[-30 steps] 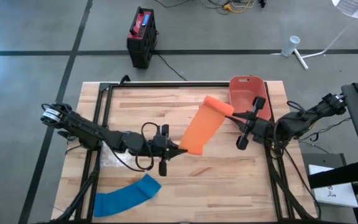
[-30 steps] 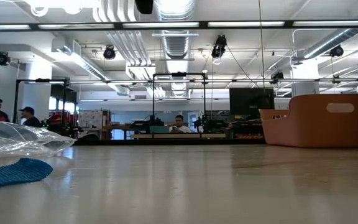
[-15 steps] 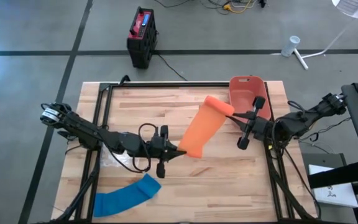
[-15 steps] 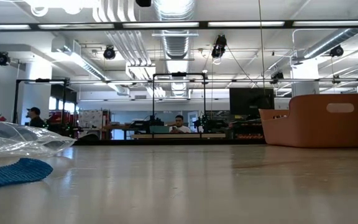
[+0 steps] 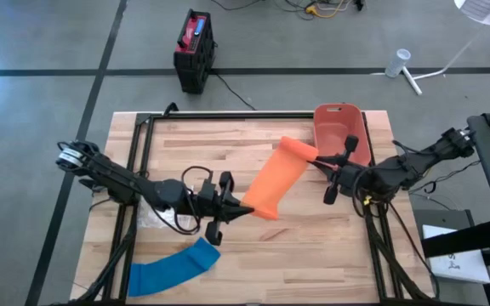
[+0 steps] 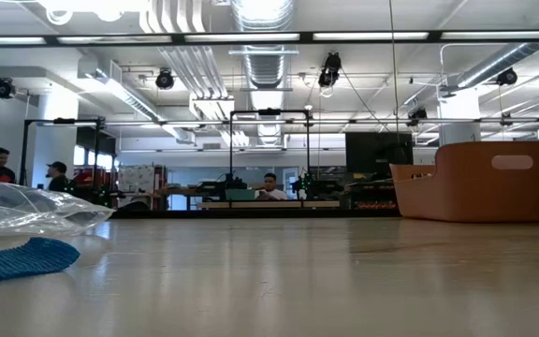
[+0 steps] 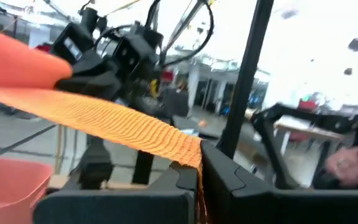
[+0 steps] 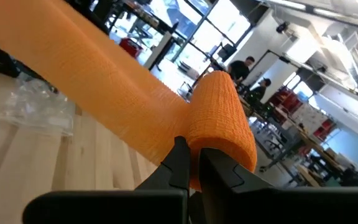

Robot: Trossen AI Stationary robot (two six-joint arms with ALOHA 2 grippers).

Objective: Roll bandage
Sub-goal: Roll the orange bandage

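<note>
1. Bandage (image 5: 272,180), orange, hangs stretched above the table (image 5: 313,246) between both arms.
2. Left gripper (image 5: 243,208) pinches the loose end; right gripper (image 5: 317,161) clamps the rolled end.
3. Rolling is underway, I judge; next, wind while keeping tension.

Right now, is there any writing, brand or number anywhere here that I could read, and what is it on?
None can be read.
Black and red box on the floor: its red top may carry a label, too small to read.
Orange bandage, blue bandage, red bin: no print shows.
Room behind the table: any signs are too small and blurred.
</note>
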